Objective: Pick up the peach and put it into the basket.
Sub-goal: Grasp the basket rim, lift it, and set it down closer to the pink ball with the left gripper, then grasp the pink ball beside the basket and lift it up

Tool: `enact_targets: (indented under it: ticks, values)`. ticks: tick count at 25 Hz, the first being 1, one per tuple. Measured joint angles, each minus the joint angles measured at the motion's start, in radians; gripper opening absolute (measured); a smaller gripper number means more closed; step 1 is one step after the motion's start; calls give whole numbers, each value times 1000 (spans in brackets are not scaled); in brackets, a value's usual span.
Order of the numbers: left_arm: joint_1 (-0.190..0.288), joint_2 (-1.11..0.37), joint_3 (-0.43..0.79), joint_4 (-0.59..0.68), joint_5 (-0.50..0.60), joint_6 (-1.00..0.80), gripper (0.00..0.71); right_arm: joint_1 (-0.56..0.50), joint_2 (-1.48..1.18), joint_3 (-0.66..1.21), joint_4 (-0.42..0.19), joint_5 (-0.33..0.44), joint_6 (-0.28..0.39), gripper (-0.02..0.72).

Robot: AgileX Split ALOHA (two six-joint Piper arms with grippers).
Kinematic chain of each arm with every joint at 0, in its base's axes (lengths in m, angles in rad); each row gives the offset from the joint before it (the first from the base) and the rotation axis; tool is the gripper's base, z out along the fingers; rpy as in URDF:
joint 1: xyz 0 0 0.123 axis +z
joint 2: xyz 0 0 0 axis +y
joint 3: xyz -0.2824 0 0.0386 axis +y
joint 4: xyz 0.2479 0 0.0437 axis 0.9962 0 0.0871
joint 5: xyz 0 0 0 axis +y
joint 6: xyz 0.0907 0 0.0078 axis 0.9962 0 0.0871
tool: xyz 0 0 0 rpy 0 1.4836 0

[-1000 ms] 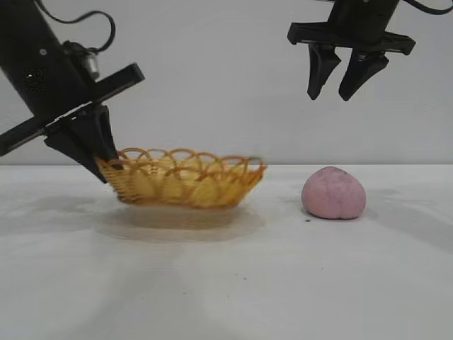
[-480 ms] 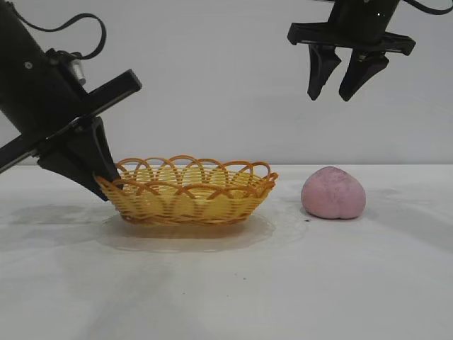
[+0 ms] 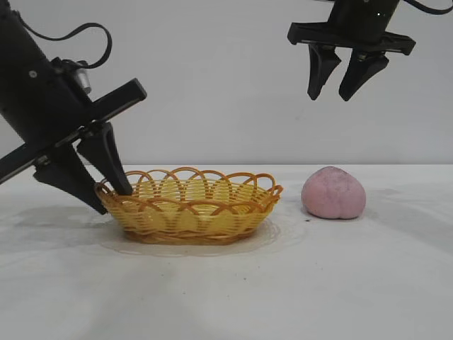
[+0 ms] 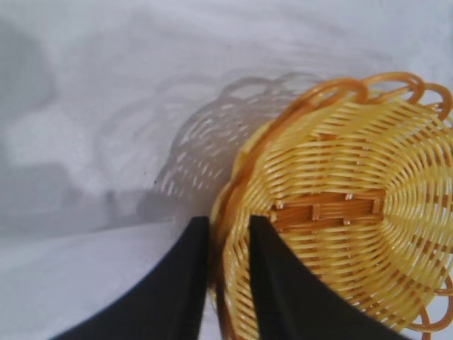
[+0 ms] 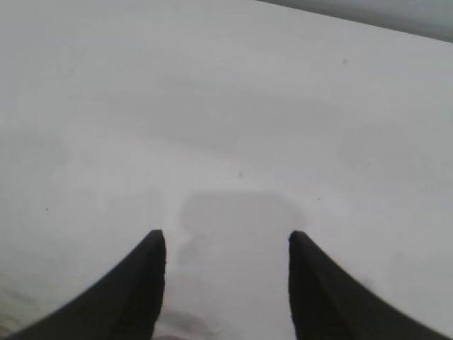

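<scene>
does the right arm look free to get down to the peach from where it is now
Probably yes. The right gripper hangs open, high above the peach, nearly straight over it, with nothing between them. The peach sits alone on the table, apart from the basket, whose rim stands between the left gripper's open fingers.

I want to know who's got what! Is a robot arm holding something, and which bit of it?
No. The left gripper is open around the basket's looped rim at the left end. The right gripper holds nothing; its jaws hang open above the peach.
</scene>
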Motion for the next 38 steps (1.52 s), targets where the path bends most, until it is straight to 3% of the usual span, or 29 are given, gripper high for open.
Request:
enact_targets:
  ticks: [5,6,17,22,28,30,34,38]
  values:
    - [0,0,0,84,42,0,297,0,0,0,0,0,0,333]
    - [0,-2,0,109,44,0,337,0,0,0,0,0,0,333]
    - [0,-127,0,221,-5,-1,322,0,0,0,0,0,0,333]
    - [0,-139,0,439,-96,-26,322,0,0,0,0,0,0,333]
    - [4,-141,0,702,-154,-193,322,0,0,0,0,0,0,333]
    - [37,-141,0,737,-168,-225,322,0,0,0,0,0,0,333]
    - [182,-141,0,994,-163,-263,322,0,0,0,0,0,0,333]
    - [327,-141,0,1071,-136,-373,322,0,0,0,0,-4,0,333]
